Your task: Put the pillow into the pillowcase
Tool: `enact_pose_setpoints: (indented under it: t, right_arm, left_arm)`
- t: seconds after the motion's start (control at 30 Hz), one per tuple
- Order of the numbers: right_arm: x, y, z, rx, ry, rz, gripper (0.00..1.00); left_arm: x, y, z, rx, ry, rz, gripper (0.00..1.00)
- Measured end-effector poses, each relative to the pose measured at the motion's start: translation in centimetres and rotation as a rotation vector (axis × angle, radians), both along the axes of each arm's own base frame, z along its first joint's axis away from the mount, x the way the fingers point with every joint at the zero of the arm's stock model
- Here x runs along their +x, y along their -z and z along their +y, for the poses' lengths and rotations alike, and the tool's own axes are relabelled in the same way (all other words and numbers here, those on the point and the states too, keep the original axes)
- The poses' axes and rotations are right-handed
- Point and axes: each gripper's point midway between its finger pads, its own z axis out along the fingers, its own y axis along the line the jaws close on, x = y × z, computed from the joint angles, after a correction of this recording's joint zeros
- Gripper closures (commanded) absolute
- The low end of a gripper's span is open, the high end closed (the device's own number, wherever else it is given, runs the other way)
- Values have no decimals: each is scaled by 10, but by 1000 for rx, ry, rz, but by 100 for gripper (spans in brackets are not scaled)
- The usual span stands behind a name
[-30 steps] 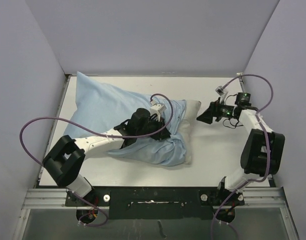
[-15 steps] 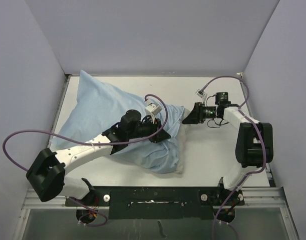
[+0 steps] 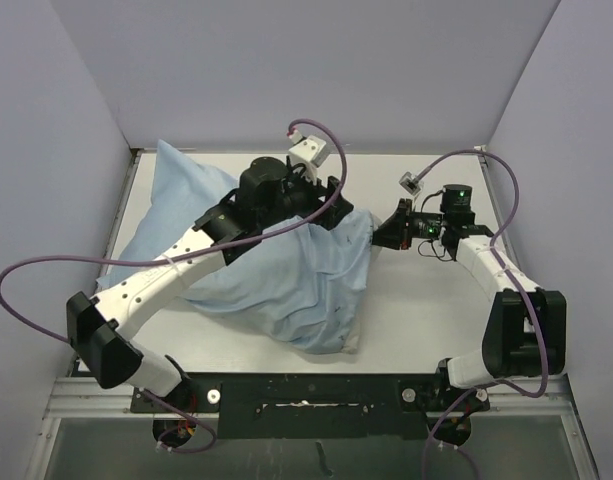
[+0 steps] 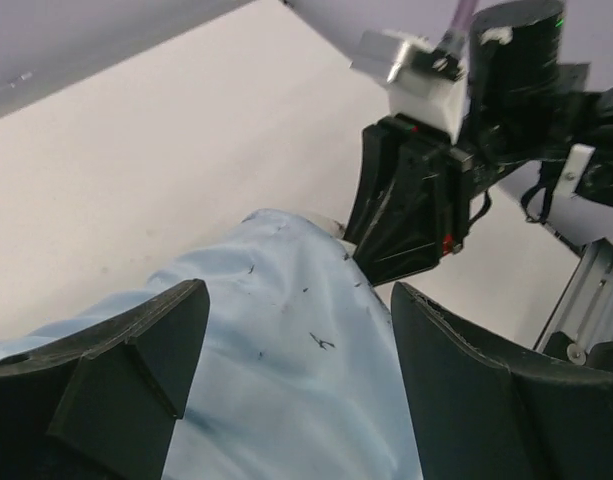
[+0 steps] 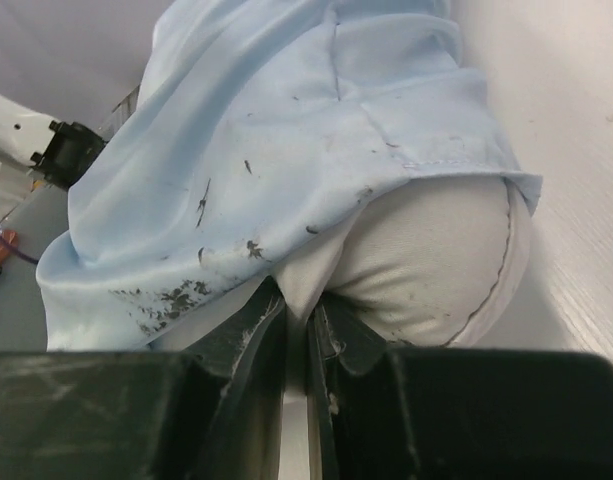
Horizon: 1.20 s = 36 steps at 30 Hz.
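Note:
The light-blue pillowcase [image 3: 276, 270] lies rumpled over most of the off-white pillow, whose edge shows at the near corner [image 3: 352, 345]. My left gripper [image 3: 326, 208] hovers open above the pillowcase's right end. In the left wrist view its fingers [image 4: 298, 300] straddle speckled blue cloth [image 4: 286, 380] without touching it. My right gripper [image 3: 379, 236] is at the case's right opening. In the right wrist view it [image 5: 306, 300] is shut on a pinch of the pillow [image 5: 426, 260], which bulges out under the pillowcase hem [image 5: 286, 130].
Grey walls [image 3: 76, 120] enclose the white table [image 3: 436, 300] on three sides. A metal rail [image 3: 306, 395] runs along the near edge. Purple cables loop from both arms, one out to the left [image 3: 16, 290].
My left gripper let go of the blue cloth, opened and rose toward the back. My right gripper moved in from the right and shut on the pillow's exposed end.

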Motion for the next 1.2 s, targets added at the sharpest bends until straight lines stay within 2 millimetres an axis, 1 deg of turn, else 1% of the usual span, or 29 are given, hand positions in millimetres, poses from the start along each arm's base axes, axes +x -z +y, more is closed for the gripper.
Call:
enact_pose_setpoints:
  t: [0.03,0.07,0.1,0.2,0.27,0.3,0.37,0.53,0.67,0.83,0.9,1.1,1.2]
  right_arm:
    - [-4,-3,0,12,-12,-18,97]
    - [-7,-5,0,23,-21,-29,97]
    - [-9,-5,-1,33,-27,-34,97]
    - [-8,-3,-4,48,-31,-30,98]
    - [-8,-2,-3,56,-41,-28,98]
    - [-8,-1,-3,59,-45,-26,98]
    - [-8,0,-3,64,-51,-24,98]
    - [-9,-1,-2,72,-63,-24,98]
    - [-9,-1,-4,74,-62,-29,98]
    - [-7,2,-7,78,-57,-20,98]
    - [-6,3,-8,78,-52,-15,98]
    - [-5,3,-10,79,-48,-15,98]
    - [-5,3,-10,78,-48,-15,98]
  left_arm:
    - [3,6,-5,20,5,6,27]
    - [6,21,-10,53,11,26,27]
    - [7,28,-13,70,15,39,27]
    - [7,73,-20,158,44,122,28]
    - [6,90,-23,190,59,154,28]
    - [6,95,-24,199,66,165,28]
    - [6,98,-25,200,77,174,28]
    - [6,96,-24,176,103,191,28]
    - [12,92,-22,128,110,219,31]
    - [19,89,-20,91,110,232,38]
    - [20,94,-21,98,113,241,40]
    - [16,123,-28,181,123,278,41]
    - [15,126,-36,205,139,278,41]
